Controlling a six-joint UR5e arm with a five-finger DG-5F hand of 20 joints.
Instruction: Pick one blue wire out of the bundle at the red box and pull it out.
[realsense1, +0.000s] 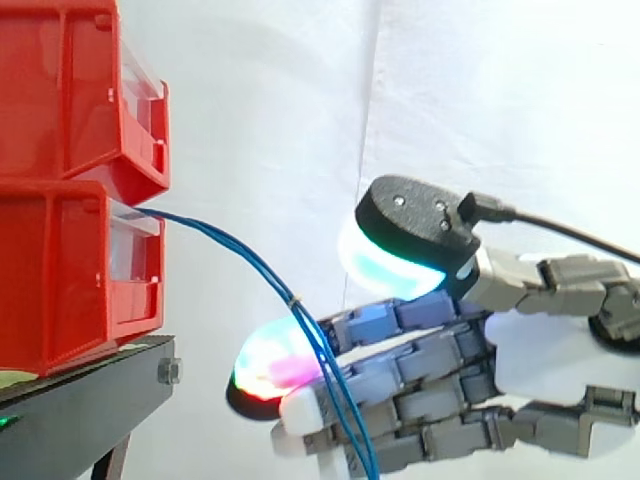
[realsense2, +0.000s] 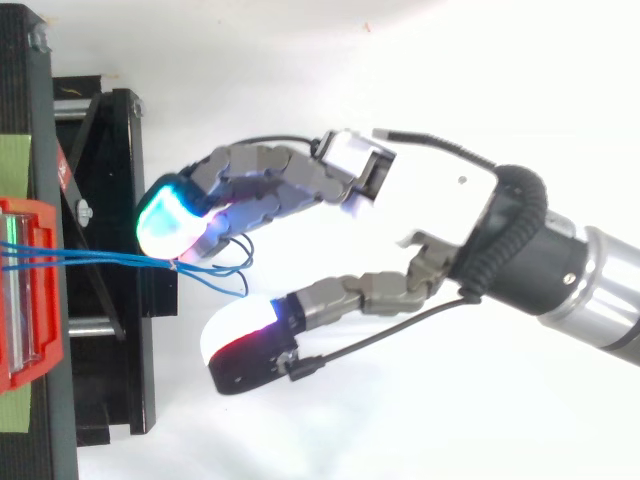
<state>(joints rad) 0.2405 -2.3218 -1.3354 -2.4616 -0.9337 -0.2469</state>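
Observation:
A bundle of thin blue wires (realsense1: 240, 245) leaves the front of the lower red bin (realsense1: 60, 270) and droops to the right, held together by a small tie. My hand (realsense1: 440, 380) reaches toward the bin from the right with its fingers nearly straight. The wires run down across the side of these fingers, just behind the glowing tips. In the top view the wires (realsense2: 100, 260) reach the cyan fingertip (realsense2: 170, 220) and loop beneath it. The thumb pad (realsense2: 245, 345) stands well apart from the fingers, with nothing pinched. My hand (realsense2: 440, 200) is open.
A second red bin (realsense1: 60, 90) is stacked on the lower one. Both rest on a black stand (realsense1: 90, 390) at the left. A white curtain hangs behind.

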